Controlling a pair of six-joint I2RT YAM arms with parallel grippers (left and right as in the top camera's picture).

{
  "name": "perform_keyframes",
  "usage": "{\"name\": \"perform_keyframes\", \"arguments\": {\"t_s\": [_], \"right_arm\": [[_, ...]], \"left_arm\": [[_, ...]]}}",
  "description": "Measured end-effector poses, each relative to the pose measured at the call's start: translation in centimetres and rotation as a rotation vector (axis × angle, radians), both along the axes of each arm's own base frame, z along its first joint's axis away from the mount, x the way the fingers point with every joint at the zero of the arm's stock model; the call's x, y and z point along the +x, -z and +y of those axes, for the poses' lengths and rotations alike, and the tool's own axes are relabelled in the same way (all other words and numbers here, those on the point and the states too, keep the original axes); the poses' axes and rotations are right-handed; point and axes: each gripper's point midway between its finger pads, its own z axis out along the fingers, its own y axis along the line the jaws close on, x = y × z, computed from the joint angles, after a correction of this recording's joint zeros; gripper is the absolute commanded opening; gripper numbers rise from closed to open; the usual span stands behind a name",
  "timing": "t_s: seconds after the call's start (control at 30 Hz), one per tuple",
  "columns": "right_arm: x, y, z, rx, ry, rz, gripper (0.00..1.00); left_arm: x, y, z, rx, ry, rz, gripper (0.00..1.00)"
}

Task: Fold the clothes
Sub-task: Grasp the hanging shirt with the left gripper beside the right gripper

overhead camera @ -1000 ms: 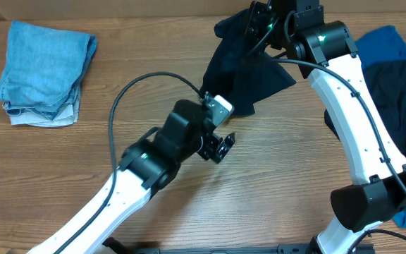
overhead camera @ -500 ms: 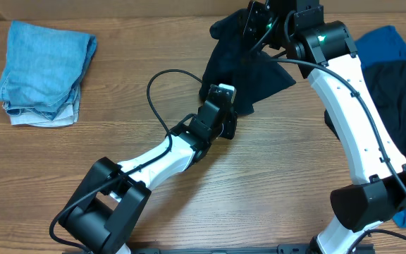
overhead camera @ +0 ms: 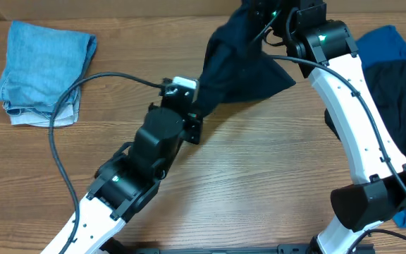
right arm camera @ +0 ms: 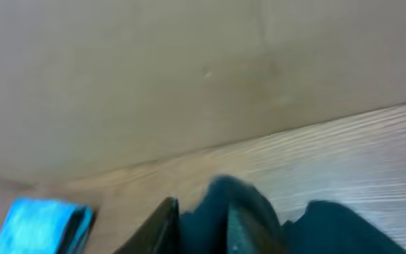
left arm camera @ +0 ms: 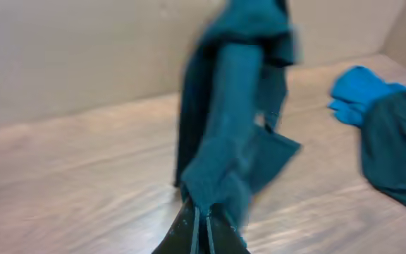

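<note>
At the upper left of the overhead view a pale blue stack [overhead camera: 44, 74] of folded cloth sits well apart from the work and has no part in this step. Moving toward centre, the left gripper [left arm camera: 201, 215] has its fingers pressed together on a low corner of the dark shirt [overhead camera: 242, 70], pinching a bunch of fabric well above the table [overhead camera: 273, 183]. From that pinch the shirt runs up and to the right as a twisted, gathered band toward the top edge. There the right gripper [right arm camera: 203, 220] is opening to release its upper end (the wrist picture is blurred, but dark cloth shows between the fingers). The shirt therefore hangs between the two claws, mostly off the wood. At the far right, a bright blue shirt [overhead camera: 386, 42] and another dark garment [overhead camera: 400, 99] lie heaped, not yet folded. The step in hand looks like spreading the held shirt before any fold. The next move likely calls for freeing the right gripper from the shirt, then lowering the cloth with the left onto the bare wood at centre.
</note>
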Motion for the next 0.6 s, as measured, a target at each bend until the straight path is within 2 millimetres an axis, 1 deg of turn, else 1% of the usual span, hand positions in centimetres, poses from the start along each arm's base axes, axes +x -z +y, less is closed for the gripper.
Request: {"name": "perform_keyframes", "arguments": {"t_s": [0.03,0.07,0.1,0.17,0.2,0.23,0.27,0.3,0.37,0.4,0.47,0.57,0.6], "right_arm": [[0.2,-0.1,-0.9,-0.023,0.036,-0.010,0.47],[0.4,-0.1,-1.7,-0.046,0.062,-0.015,0.55],[0.6,0.1,-2.9,-0.077,0.084,-0.011,0.59],[0.7,0.7,-5.3,-0.127,0.118,0.014,0.60],[0.4,1.3,-6.2,-0.170,0.116,0.040,0.60],[-0.1,2.4,-7.7,-0.215,0.123,0.091,0.59],[-1.0,3.6,-8.1,-0.247,0.107,0.155,0.58],[-2.8,5.8,-8.6,-0.298,0.069,0.262,0.58],[-4.8,7.8,-8.4,-0.326,0.009,0.375,0.58],[-6.2,8.9,-8.1,-0.324,-0.027,0.442,0.58],[-8.2,10.1,-7.4,-0.301,-0.091,0.531,0.58],[-10.1,10.8,-5.9,-0.254,-0.197,0.600,0.58],[-10.6,11.0,-5.5,-0.239,-0.224,0.617,0.58]], "left_arm": [[0.1,0.0,0.8,0.034,-0.030,-0.012,0.04],[0.3,0.2,1.5,0.079,-0.062,-0.016,0.04],[0.4,0.3,2.0,0.108,-0.078,-0.023,0.04],[0.6,0.1,2.5,0.151,-0.098,-0.044,0.04],[0.7,-0.1,2.7,0.162,-0.105,-0.054,0.04],[0.8,-0.4,2.8,0.172,-0.112,-0.069,0.04],[0.9,-0.6,2.9,0.178,-0.114,-0.080,0.04],[1.1,-1.0,3.0,0.178,-0.117,-0.096,0.04],[1.3,-1.7,2.9,0.173,-0.120,-0.125,0.04],[1.4,-2.1,2.8,0.165,-0.120,-0.139,0.04],[1.6,-2.8,2.7,0.146,-0.123,-0.166,0.04],[2.6,-4.4,2.0,0.096,-0.134,-0.234,0.04],[3.3,-4.8,1.5,0.075,-0.138,-0.260,0.04]]}}
